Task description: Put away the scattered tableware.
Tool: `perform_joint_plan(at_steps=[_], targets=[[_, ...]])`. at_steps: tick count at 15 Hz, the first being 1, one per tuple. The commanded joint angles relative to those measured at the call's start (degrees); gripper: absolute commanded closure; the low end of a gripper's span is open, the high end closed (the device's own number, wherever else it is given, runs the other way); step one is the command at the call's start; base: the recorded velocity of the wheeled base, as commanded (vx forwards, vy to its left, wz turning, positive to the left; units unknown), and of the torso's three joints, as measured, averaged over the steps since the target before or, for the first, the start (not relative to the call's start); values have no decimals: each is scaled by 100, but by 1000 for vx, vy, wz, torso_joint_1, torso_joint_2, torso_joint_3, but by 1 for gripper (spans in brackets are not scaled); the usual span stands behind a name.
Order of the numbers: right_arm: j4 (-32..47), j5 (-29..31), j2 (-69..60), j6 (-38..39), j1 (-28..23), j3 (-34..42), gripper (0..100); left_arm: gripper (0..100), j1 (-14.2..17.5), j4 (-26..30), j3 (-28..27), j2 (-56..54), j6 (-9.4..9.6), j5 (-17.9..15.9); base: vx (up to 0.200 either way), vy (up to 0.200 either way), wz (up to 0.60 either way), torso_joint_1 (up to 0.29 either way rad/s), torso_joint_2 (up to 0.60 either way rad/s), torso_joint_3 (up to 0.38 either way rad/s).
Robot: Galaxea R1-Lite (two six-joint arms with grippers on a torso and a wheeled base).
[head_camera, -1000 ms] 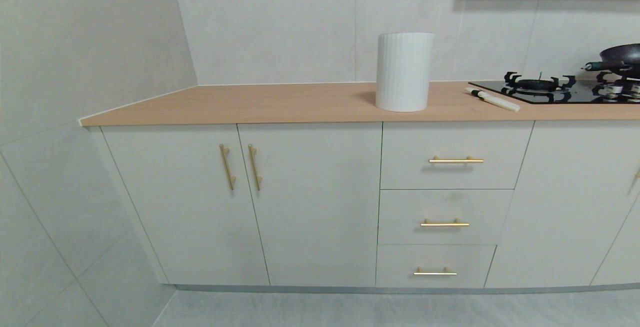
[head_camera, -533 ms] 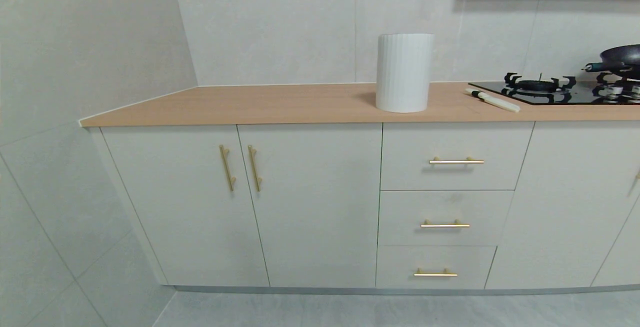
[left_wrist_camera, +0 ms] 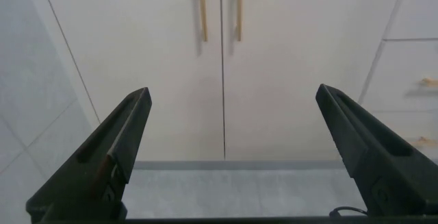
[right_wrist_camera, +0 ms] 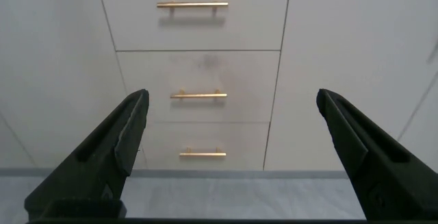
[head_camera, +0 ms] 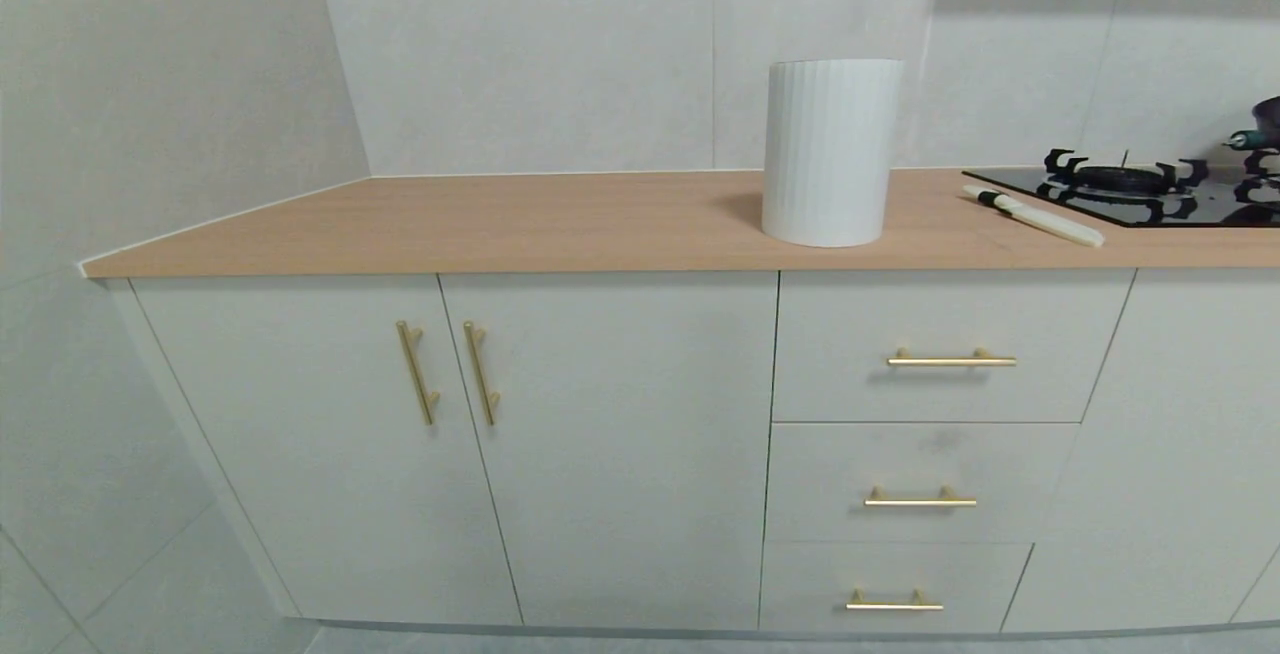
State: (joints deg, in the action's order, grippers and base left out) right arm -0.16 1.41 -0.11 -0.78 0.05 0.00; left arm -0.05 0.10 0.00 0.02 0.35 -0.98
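Observation:
A tall white ribbed holder (head_camera: 828,152) stands on the wooden countertop (head_camera: 500,219). To its right a cream-handled knife (head_camera: 1035,217) lies flat on the counter beside the black hob (head_camera: 1130,196). My left gripper (left_wrist_camera: 229,101) is open, held low in front of the double cabinet doors (left_wrist_camera: 222,53) with nothing between its fingers. Open too, my right gripper (right_wrist_camera: 229,104) faces the stack of drawers (right_wrist_camera: 198,80) with gold handles, and it holds nothing.
Below the counter are two cabinet doors (head_camera: 450,434) with gold handles and three drawers (head_camera: 940,434). A tiled wall closes the left side (head_camera: 150,114). A gas burner (head_camera: 1120,174) sits on the hob. Grey floor (left_wrist_camera: 226,190) lies below the cabinets.
The whole head view has shifted: the counter and cabinets appear larger and lower, so the camera has moved closer. The holder and knife have kept their places on the counter.

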Motion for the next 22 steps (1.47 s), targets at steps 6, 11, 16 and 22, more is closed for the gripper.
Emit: perform_joint_plan(at_steps=[6, 11, 16, 22], targets=[[-2, -1, 11, -1, 4, 0, 0, 0, 5, -1, 0, -2, 0, 1, 200, 0, 0, 0, 2, 2], [-2, -1, 11, -1, 4, 0, 0, 0, 5, -1, 0, -2, 0, 1, 120, 0, 0, 3, 0, 0], [-2, -1, 11, -1, 4, 0, 0, 0, 5, -1, 0, -2, 0, 1, 0, 0, 0, 0, 0, 0], [-2, -1, 11, -1, 4, 0, 0, 0, 5, -1, 0, -2, 0, 1, 0, -167, 0, 1, 0, 4]])
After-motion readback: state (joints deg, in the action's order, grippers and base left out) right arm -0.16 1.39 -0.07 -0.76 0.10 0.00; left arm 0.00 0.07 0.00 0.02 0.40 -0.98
